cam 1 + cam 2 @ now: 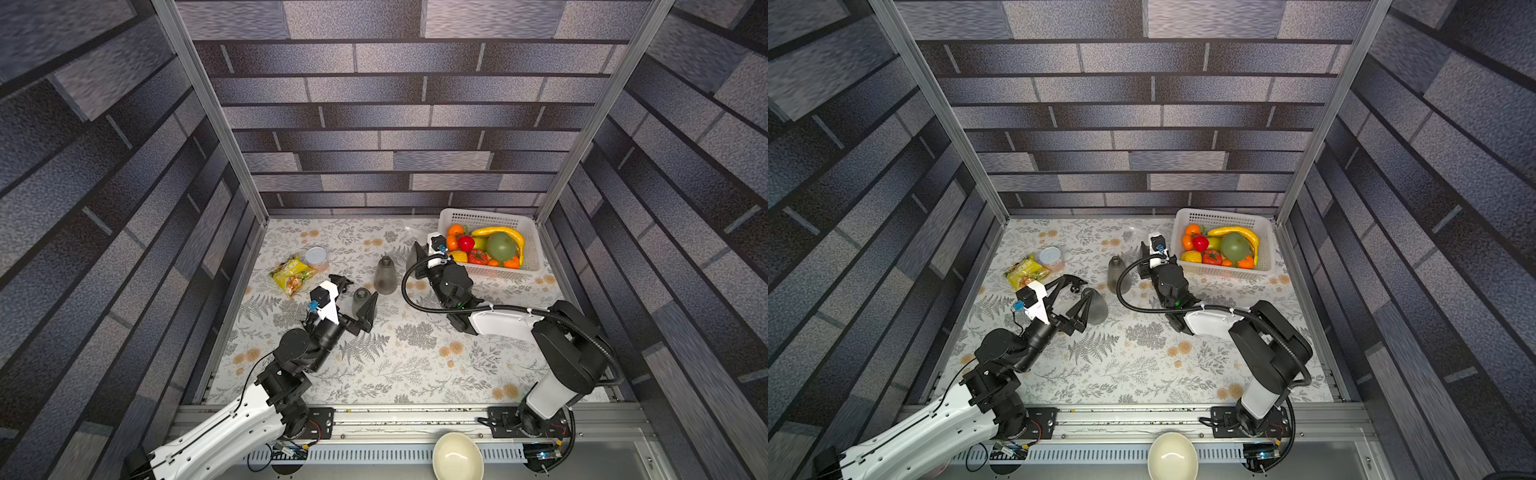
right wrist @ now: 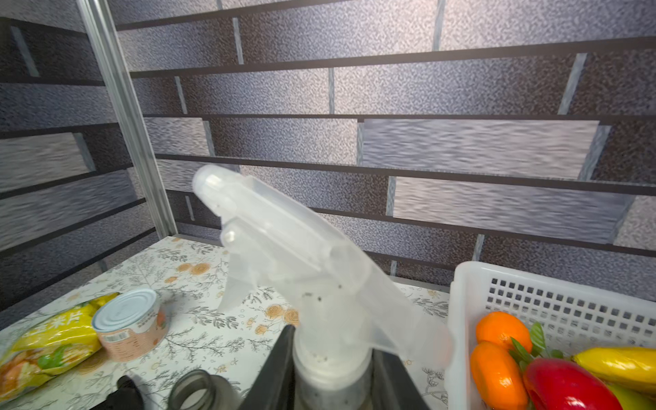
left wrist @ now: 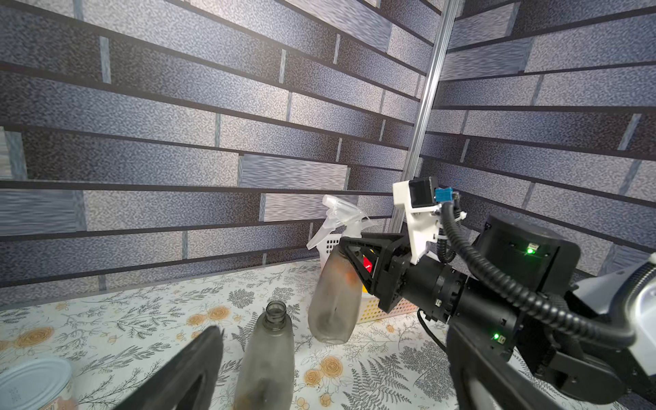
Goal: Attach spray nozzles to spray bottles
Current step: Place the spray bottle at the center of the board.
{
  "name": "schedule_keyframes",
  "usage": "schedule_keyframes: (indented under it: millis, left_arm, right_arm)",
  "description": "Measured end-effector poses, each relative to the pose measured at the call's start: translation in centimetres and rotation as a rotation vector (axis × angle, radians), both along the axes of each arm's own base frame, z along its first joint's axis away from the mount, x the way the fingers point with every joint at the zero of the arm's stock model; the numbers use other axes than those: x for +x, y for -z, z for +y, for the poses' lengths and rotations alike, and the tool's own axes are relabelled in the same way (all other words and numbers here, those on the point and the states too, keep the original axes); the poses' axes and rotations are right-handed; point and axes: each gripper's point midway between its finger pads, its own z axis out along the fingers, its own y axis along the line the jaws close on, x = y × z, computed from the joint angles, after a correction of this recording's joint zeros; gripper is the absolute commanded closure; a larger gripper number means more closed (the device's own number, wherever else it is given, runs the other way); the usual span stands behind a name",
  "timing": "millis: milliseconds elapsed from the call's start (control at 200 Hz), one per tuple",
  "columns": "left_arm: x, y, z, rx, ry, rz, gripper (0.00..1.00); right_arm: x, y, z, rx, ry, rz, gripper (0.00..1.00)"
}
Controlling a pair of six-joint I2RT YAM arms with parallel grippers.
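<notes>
My right gripper (image 2: 332, 358) is shut on the collar of a translucent white spray nozzle (image 2: 284, 245). That nozzle sits on the neck of a smoky grey spray bottle (image 3: 330, 301), which is held upright beside the basket. A second bottle (image 1: 385, 274) stands open-necked at mid-table. My left gripper (image 1: 360, 287) hangs open with nothing between its fingers (image 3: 191, 372). A third bottle (image 1: 360, 305) shows under it in both top views. In the left wrist view an open-necked bottle (image 3: 266, 355) stands between the spread fingers, touching neither. A small black shape (image 1: 1077, 286) by the far finger may be a nozzle; I cannot tell.
A white basket (image 1: 528, 232) of toy fruit stands at the back right, close to the right gripper. A silver-lidded can (image 1: 316, 254) and a yellow snack bag (image 1: 291, 276) lie at the back left. A cream bowl (image 1: 457, 457) sits in front of the rail. Walls enclose three sides.
</notes>
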Motion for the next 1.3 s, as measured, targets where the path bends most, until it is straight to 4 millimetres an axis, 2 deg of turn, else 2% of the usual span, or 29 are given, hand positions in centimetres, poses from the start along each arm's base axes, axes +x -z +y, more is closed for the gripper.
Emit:
schedule_keyframes:
  millis: [95, 205, 406, 516, 581, 701, 761, 892, 1187, 1298]
  left_arm:
    - [0.1, 0.2, 0.1, 0.002, -0.01, 0.005, 0.0]
    - [0.1, 0.6, 0.3, 0.003, -0.016, 0.008, 0.0]
    - [0.2, 0.8, 0.5, 0.003, -0.025, 0.008, 0.0]
    - [0.2, 1.0, 0.5, 0.006, -0.025, 0.011, 0.0]
    - [0.2, 1.1, 0.5, 0.006, -0.024, 0.011, 0.0]
    - [0.2, 1.1, 0.5, 0.004, -0.024, 0.01, 0.0]
    - [0.1, 1.0, 0.5, 0.001, -0.024, 0.007, 0.0]
    - [0.1, 1.1, 0.6, 0.0, -0.023, 0.005, 0.0]
    - [0.1, 1.1, 0.6, 0.0, -0.021, 0.003, 0.0]
    - [0.1, 1.1, 0.6, 0.0, -0.021, 0.003, 0.0]
  right_arm:
    - [0.8, 2.3, -0.1, -0.028, 0.031, 0.033, 0.92]
    - [1.5, 3.8, -0.3, -0.041, 0.066, 0.05, 0.92]
    - [3.1, 5.4, -0.7, -0.033, 0.123, 0.07, 0.9]
    - [3.4, 6.7, -0.9, -0.033, 0.142, 0.09, 0.89]
    - [3.5, 6.8, -1.0, -0.018, 0.15, 0.085, 0.86]
    - [3.6, 6.8, -1.1, -0.005, 0.155, 0.085, 0.76]
    - [3.5, 6.9, -1.2, 0.0, 0.155, 0.085, 0.63]
    - [3.1, 7.4, -1.5, 0.008, 0.153, 0.091, 0.5]
    - [2.5, 7.1, -1.8, 0.015, 0.139, 0.097, 0.4]
    - [2.4, 7.2, -1.6, 0.012, 0.128, 0.103, 0.32]
